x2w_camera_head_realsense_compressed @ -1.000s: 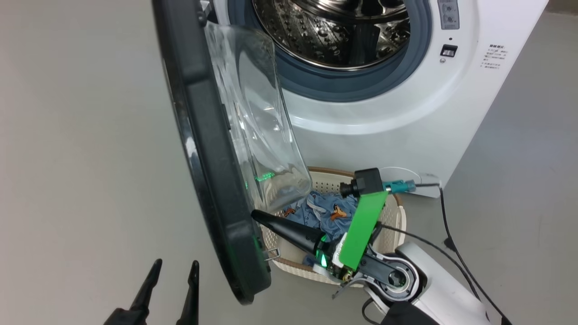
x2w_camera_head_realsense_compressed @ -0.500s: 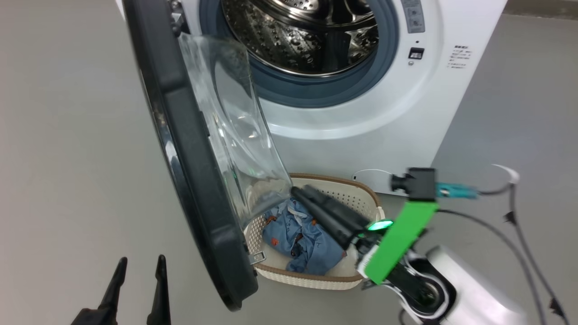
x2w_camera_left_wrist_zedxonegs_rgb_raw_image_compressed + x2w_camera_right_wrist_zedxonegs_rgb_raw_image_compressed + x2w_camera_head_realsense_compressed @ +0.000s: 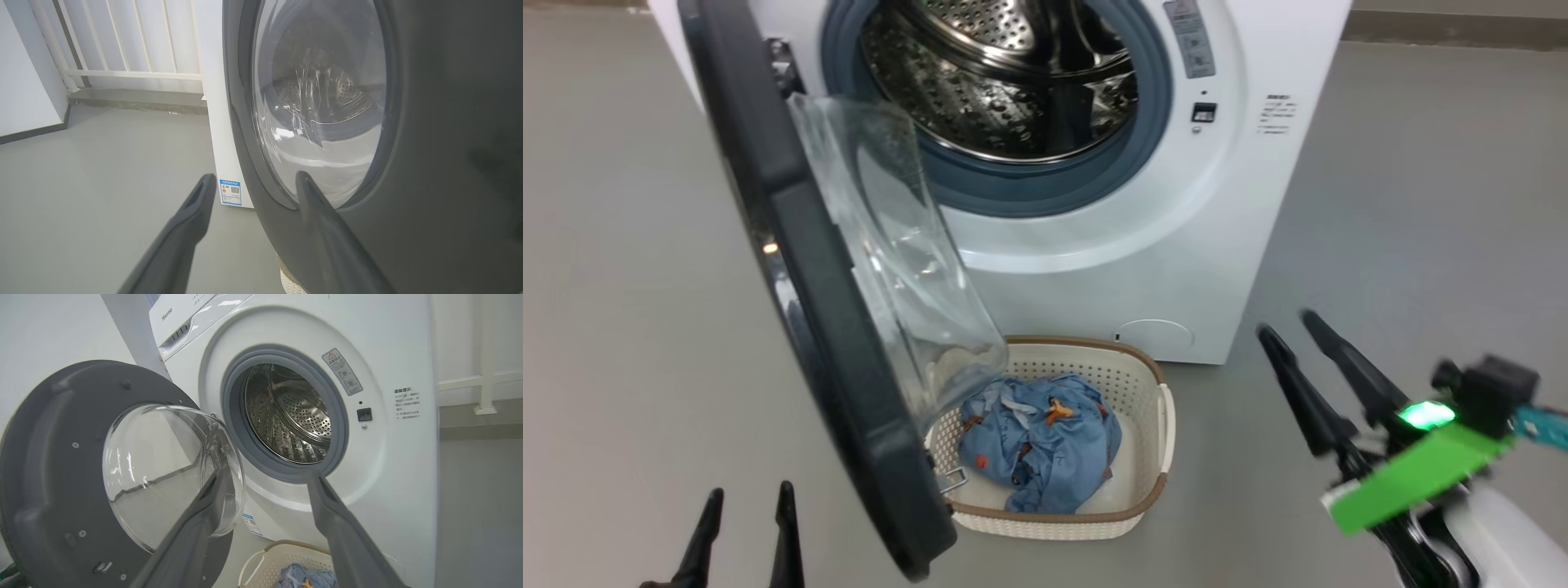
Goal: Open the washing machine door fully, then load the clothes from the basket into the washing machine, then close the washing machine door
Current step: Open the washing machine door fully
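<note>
Low on the floor (image 3: pixel 1421 204) before the washing machine (image 3: pixel 1176 269): basket (image 3: pixel 1150 408), clothes (image 3: pixel 1037 441) heaped inside.
Door: washing machine door (image 3: pixel 825 327) standing open, glass bowl (image 3: pixel 890 245) over the basket's left end.
Right gripper (image 3: pixel 1285 322): jaws parted, empty; clothes left of it and lower, across bare floor.
Left gripper (image 3: pixel 750 490): jaws parted, empty; cut off from the basket by the door.
Bundle axis: crumpled, none clear.
Better-placed arm: right, judged by the open path.

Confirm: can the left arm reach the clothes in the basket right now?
Probably not directly: the washing machine door stands open between the left gripper and the basket holding the clothes.
</note>
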You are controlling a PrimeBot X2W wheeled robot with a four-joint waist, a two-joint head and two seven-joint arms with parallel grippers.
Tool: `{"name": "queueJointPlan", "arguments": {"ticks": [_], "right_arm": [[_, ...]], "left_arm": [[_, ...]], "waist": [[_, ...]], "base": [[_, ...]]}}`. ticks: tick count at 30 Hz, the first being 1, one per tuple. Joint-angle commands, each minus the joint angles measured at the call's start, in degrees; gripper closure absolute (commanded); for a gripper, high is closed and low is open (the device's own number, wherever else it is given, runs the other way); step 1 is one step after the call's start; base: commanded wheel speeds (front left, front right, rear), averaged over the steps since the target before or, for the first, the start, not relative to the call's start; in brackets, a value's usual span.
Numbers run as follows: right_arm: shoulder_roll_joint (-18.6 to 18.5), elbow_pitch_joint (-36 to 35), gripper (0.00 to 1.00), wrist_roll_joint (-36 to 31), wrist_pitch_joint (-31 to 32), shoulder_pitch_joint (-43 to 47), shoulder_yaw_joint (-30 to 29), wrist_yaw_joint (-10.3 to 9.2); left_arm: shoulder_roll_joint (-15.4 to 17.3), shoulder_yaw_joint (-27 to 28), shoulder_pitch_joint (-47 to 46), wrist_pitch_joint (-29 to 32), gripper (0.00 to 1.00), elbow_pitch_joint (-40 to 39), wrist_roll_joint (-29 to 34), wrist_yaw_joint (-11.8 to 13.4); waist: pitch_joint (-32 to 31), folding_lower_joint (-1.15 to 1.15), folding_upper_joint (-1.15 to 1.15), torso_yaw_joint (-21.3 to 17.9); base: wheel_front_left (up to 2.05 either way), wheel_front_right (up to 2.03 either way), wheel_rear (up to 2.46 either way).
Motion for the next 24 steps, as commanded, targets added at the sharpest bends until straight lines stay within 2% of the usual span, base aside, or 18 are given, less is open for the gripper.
{"name": "queueJointPlan", "arguments": {"ticks": [1,2,3,4,6,12,18,24], "right_arm": [[0.93,-2.09,0.0,-3.46,-0.67,3.23,-2.73,0.17],[0.93,-2.09,0.0,-3.46,-0.67,3.23,-2.73,0.17],[1.87,-2.87,0.0,-9.28,-0.67,6.64,-7.44,0.17],[1.87,-2.87,0.0,-9.28,-0.67,6.64,-7.44,0.17],[3.43,-3.54,0.0,-15.15,-0.68,10.01,-12.14,0.17],[9.63,-5.57,0.0,-28.37,-0.68,17.86,-22.84,0.17],[14.22,-7.62,0.0,-34.86,-0.68,22.82,-29.29,0.17],[17.35,-8.68,0.0,-38.44,-0.68,25.8,-33.91,0.17]], "left_arm": [[0.54,2.27,-0.65,-0.37,0.0,-1.72,0.76,0.3],[0.54,2.27,-0.65,-0.37,0.0,-1.72,0.76,0.3],[0.54,2.51,-0.53,-0.37,0.0,-1.68,0.96,0.11],[0.54,2.51,-0.53,-0.37,0.0,-1.68,0.96,0.11],[0.54,2.91,-0.44,-0.37,0.0,-1.57,1.08,-0.03],[0.54,4.19,-0.3,-0.37,0.0,-0.97,1.75,-0.6],[0.54,4.95,0.07,-0.37,0.0,-0.18,2.07,-1.46],[0.54,5.6,0.88,-0.37,0.0,-0.12,1.68,-1.63]], "waist": [[-0.67,0.0,0.0,-1.39],[-0.67,0.0,0.0,-1.39],[-1.07,0.0,0.0,-1.88],[-1.07,0.0,0.0,-1.88],[-1.36,0.0,0.0,-2.34],[-1.71,0.0,0.0,-3.4],[-1.79,0.0,0.0,-4.13],[-1.95,0.0,0.0,-4.71]], "base": [[0.0,0.0,0.0],[0.0,0.0,0.0],[0.0,0.0,0.0],[0.0,0.0,0.0],[0.0,0.0,0.0],[0.0,0.0,0.0],[0.0,0.0,0.0],[0.0,0.0,0.0]]}}
